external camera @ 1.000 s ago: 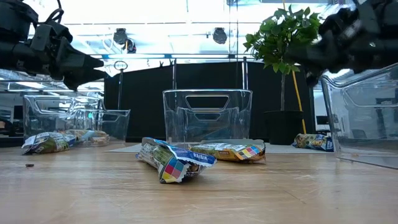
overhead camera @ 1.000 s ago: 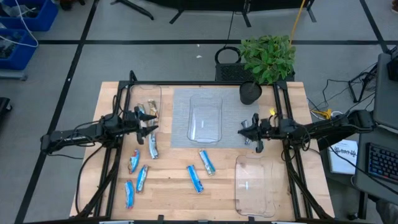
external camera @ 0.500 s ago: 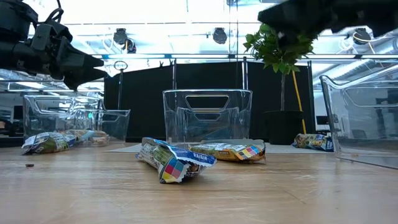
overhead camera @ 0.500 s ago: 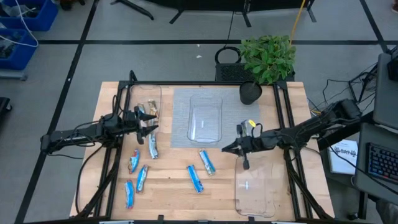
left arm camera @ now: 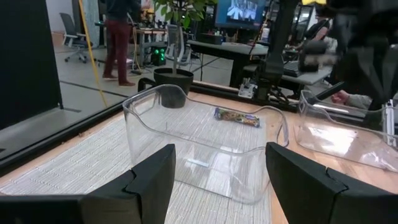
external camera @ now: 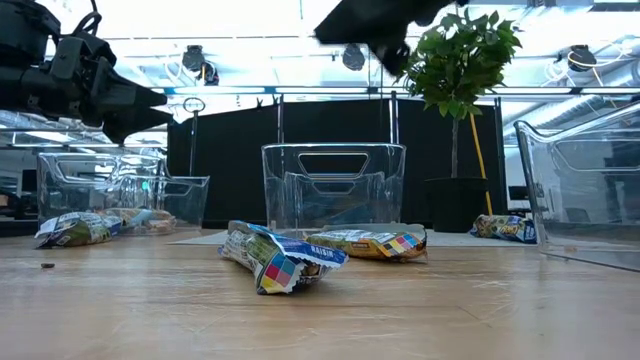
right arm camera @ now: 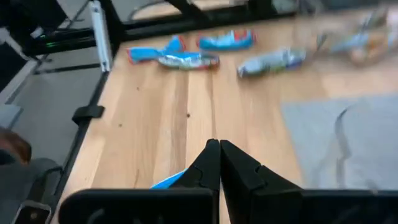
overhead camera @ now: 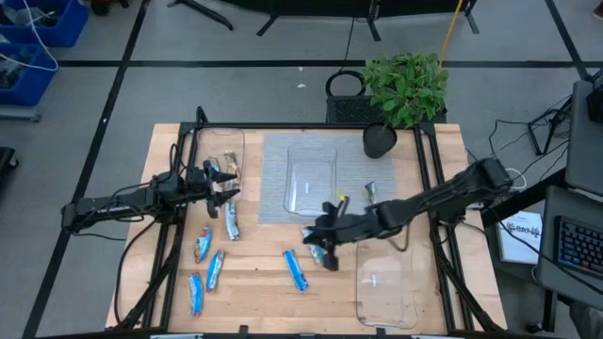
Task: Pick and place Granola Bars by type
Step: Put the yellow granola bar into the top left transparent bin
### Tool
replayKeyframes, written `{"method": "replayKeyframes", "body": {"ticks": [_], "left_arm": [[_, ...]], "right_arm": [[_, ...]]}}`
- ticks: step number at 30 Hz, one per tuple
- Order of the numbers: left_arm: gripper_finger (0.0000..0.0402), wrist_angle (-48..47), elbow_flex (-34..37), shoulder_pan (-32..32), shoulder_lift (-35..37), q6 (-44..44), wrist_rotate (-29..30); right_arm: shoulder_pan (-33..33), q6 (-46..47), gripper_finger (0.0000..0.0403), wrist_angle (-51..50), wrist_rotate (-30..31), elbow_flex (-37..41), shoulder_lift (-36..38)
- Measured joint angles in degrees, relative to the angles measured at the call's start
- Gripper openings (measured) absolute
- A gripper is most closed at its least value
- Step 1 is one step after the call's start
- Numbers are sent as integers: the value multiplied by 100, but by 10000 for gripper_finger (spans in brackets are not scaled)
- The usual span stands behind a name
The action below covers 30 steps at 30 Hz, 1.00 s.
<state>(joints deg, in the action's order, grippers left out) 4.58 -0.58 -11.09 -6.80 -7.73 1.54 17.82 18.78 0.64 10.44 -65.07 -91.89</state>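
The right tool (overhead camera: 325, 247) is stretched out over the middle of the wooden desk (overhead camera: 254, 282), its fingers (right arm camera: 219, 163) pressed together with nothing between them; it is poised above a blue granola bar (overhead camera: 312, 241) that lies just off the front edge of the grey mat (overhead camera: 271, 179). A second blue bar (overhead camera: 297, 270) is seen close by, nearer the front of the desk. The left tool (overhead camera: 224, 185) is held over the left side of the desk with its fingers (left arm camera: 149, 180) spread wide apart and empty. Below it a silver-grey bar (overhead camera: 232, 222) is laid on the wood, and three more blue bars (overhead camera: 203, 243) are grouped toward the front left corner. Tan-wrapped bars (overhead camera: 229, 166) are gathered in the clear tray (overhead camera: 240, 141) at the back left. One bar (overhead camera: 371, 190) rests on the mat beside the middle clear tray (overhead camera: 311, 179). A third clear tray (overhead camera: 384, 281) is placed at the front right. A potted plant (overhead camera: 405, 87) stands at the back edge.
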Motion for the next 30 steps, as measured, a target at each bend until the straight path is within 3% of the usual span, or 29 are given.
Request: {"method": "replayKeyframes", "body": {"ticks": [8, 17, 24, 30], "left_arm": [[253, -2, 0, 0, -1, 0, 0], [253, -2, 0, 0, 1, 0, 0], [253, -2, 0, 0, 0, 0, 0], [253, -2, 0, 0, -1, 0, 0]], "right_arm": [[-41, 1744, 4, -569, -204, -294, -888], [-67, 3089, 4, -1552, -713, -301, -1115], [-105, 3273, 7, -1770, -1088, -301, -1122], [-131, 3163, 58, -1763, -1497, -298, -1341]]}}
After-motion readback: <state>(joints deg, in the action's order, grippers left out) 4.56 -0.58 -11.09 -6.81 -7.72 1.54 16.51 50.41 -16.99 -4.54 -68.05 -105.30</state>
